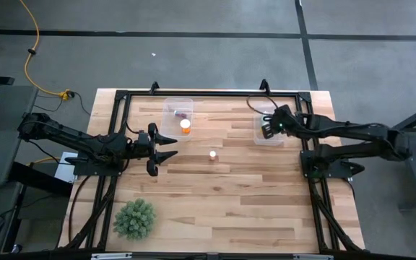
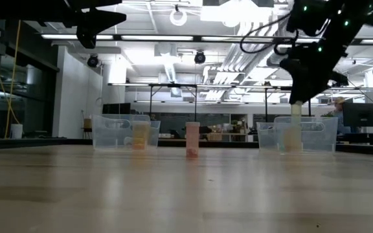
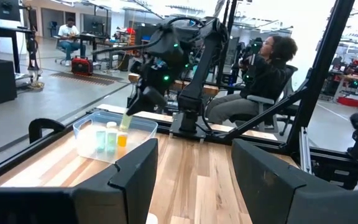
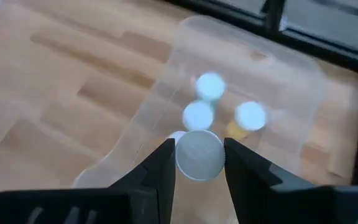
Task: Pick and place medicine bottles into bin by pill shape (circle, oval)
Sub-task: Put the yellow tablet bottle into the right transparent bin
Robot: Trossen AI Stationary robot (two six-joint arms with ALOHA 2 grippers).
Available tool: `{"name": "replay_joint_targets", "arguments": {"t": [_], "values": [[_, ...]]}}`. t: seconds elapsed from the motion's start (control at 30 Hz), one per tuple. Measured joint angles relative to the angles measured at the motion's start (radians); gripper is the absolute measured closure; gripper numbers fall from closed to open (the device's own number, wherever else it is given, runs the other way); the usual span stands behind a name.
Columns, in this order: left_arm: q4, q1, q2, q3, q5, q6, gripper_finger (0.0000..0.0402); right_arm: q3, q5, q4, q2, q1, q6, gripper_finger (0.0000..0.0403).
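The wooden worktop [image 1: 222,202] fills the middle of the high view. A green spiky plant [image 1: 135,218] sits at its lower left. Two clear bins stand near the upper edge: the left bin [image 1: 178,115] holds an orange bottle [image 1: 185,127], and the right bin [image 1: 269,128] holds three capped bottles [image 4: 211,86]. The right hand [image 4: 199,155] hangs over the right bin, pinching a pale white-capped bottle [image 4: 199,154]. The left hand [image 1: 166,150], fingers spread, waits left of centre. One small bottle [image 1: 212,154] stands alone mid-worktop.
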Motion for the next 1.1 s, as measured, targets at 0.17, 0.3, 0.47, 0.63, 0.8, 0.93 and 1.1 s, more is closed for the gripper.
{"name": "replay_joint_targets", "arguments": {"t": [0.17, 0.3, 0.47, 0.63, 0.8, 0.93, 1.1], "values": [[0.0, 0.0, 0.0, 0.0, 0.0, 0.0, 0.0206, -0.056, -0.025, 0.051, 0.029, -0.089, 0.0, 0.0296], [-0.001, 0.0, 0.0, 0.0, 0.0, 0.0, 0.0206, -0.063, -0.023, 0.054, 0.046, -0.138, 0.0, 0.0296], [-0.001, 0.0, 0.0, 0.0, 0.0, 0.0, 0.0206, -0.063, -0.071, 0.065, 0.047, -0.159, -0.006, 0.0296], [-0.001, 0.0, 0.0, 0.0, 0.0, -0.006, 0.0206, -0.063, -0.089, 0.065, 0.047, -0.16, -0.007, 0.0296], [-0.002, 0.0, 0.0, 0.0, 0.0, -0.008, 0.0206, -0.063, -0.106, 0.064, 0.047, -0.16, -0.008, 0.0296], [-0.002, 0.0, 0.0, 0.0, 0.0, -0.008, 0.0206, -0.064, -0.121, 0.067, 0.047, -0.16, 0.0, 0.0291], [-0.002, 0.0, 0.0, 0.0, 0.0, -0.011, 0.0206, -0.108, -0.152, 0.115, 0.048, -0.179, -0.004, 0.0274]]}}
